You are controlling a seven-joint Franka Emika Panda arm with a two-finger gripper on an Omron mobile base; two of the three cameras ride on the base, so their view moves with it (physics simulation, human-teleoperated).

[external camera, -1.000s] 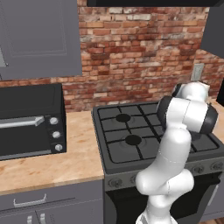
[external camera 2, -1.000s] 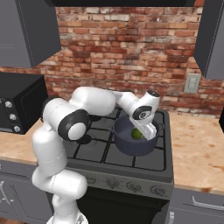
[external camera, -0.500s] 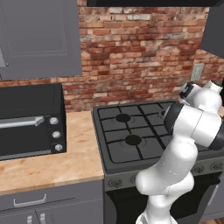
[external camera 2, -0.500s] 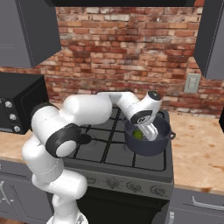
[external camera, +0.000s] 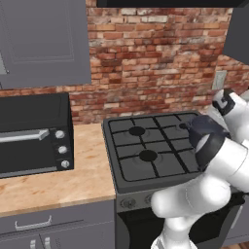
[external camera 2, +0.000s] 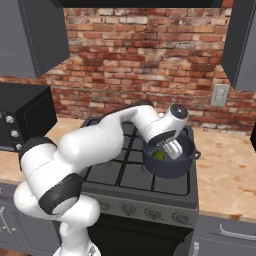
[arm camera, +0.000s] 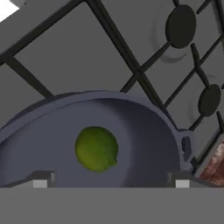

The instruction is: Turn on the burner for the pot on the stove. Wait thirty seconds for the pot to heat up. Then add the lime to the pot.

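The dark blue-grey pot [external camera 2: 170, 167] stands on the front right grate of the stove [external camera 2: 120, 172]. The green lime [arm camera: 96, 148] lies loose on the pot's bottom, also seen in the right base view as the lime [external camera 2: 158, 154]. My gripper [external camera 2: 172, 149] hangs just over the pot's rim, open, its fingertips [arm camera: 40, 180] wide apart on either side of the lime and not touching it. In the left base view the pot [external camera: 202, 127] is partly hidden behind my arm, on the stove's right side.
A black countertop oven [external camera: 31, 133] sits on the wooden counter [external camera: 63, 180] left of the stove. More counter [external camera 2: 225, 170] runs to the right. A brick wall stands behind, grey cabinets hang above, and front knobs [external camera 2: 150, 212] line the range.
The jaws are spread wide above the lime, which still rests in the pot. My arm's elbow has swung back and down.
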